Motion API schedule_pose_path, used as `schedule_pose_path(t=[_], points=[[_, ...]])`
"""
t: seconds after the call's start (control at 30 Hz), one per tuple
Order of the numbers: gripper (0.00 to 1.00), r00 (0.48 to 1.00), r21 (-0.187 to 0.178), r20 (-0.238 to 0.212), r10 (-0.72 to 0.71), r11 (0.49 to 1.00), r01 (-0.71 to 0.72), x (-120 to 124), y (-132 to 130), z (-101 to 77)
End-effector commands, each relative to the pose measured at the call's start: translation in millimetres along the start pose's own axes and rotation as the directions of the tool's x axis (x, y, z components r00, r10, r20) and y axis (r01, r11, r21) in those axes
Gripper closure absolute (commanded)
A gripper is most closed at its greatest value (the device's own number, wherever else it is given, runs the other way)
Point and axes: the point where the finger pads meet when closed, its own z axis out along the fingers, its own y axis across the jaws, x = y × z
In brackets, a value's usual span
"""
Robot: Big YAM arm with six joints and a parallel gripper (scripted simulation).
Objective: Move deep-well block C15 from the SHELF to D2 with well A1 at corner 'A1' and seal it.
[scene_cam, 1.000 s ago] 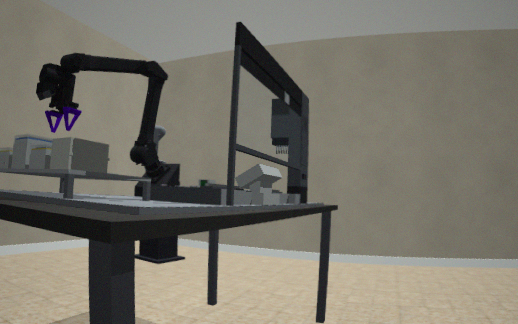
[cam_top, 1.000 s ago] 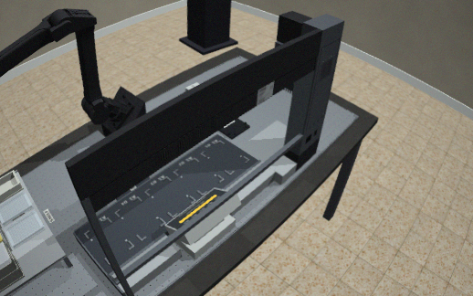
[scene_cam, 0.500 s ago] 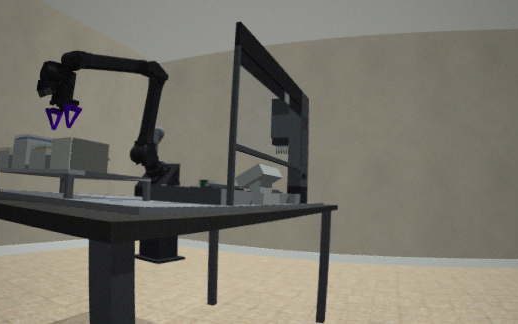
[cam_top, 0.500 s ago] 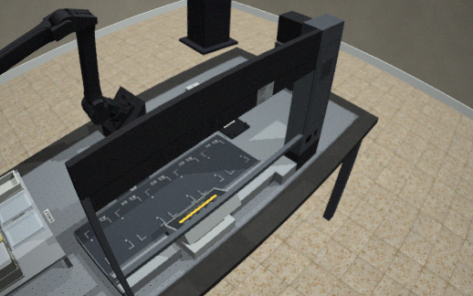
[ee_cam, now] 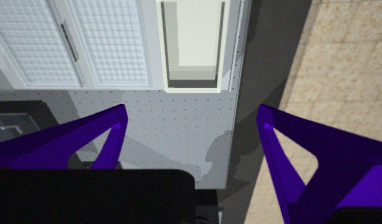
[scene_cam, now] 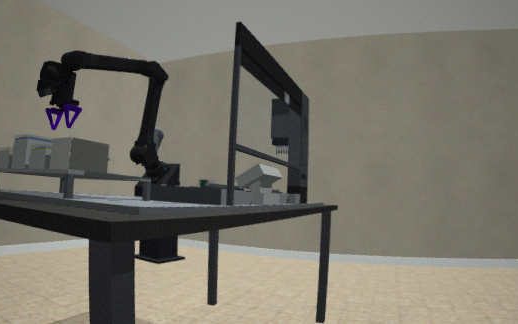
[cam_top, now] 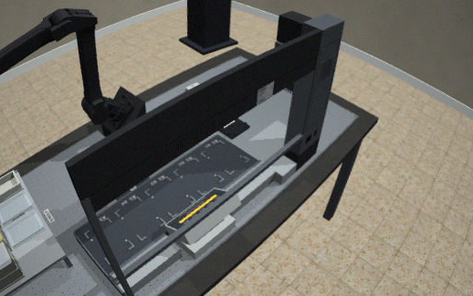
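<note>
1. Hovering high above the shelf (scene_cam: 36, 172), our gripper (ee_cam: 192, 150) has its purple fingers spread wide, holding nothing.
2. At 12 o'clock we see an open reservoir (ee_cam: 193, 45).
3. At 11 o'clock lie gridded plates (ee_cam: 109, 42); we cannot tell which is C15.

Pale grid-topped deep-well blocks (ee_cam: 112, 40) upright on shelf (scene_cam: 111, 175); C15 label unreadable.

Arm (scene_cam: 116, 64): matt black finish, smooth. Gripper (ee_cam: 192, 150) fingers: glossy purple plastic look, smooth faces. Shelf plate (ee_cam: 172, 120): pale grey, metal look, fine dot pattern. Trough (ee_cam: 192, 45) at the table's edge: cream, plastic look, smooth. Gridded plates (ee_cam: 112, 40): whitish, finely ribbed tops. Floor (cam_top: 421, 192): mottled tan tile.
</note>
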Motion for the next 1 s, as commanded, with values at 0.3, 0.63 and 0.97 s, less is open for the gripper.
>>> schedule_pose_path(t=[0.3,0.63,0.97], points=[[0.0,0.998,0.009,0.057,-0.009,1.0,0.008,-20.6,-1.8,-26.7],[0.0,0.988,0.003,0.054,-0.142,0.99,0.142,20.6,17.0,-17.3],[0.0,0.943,0.006,0.052,-0.33,0.944,0.33,64.7,39.1,-15.1]])
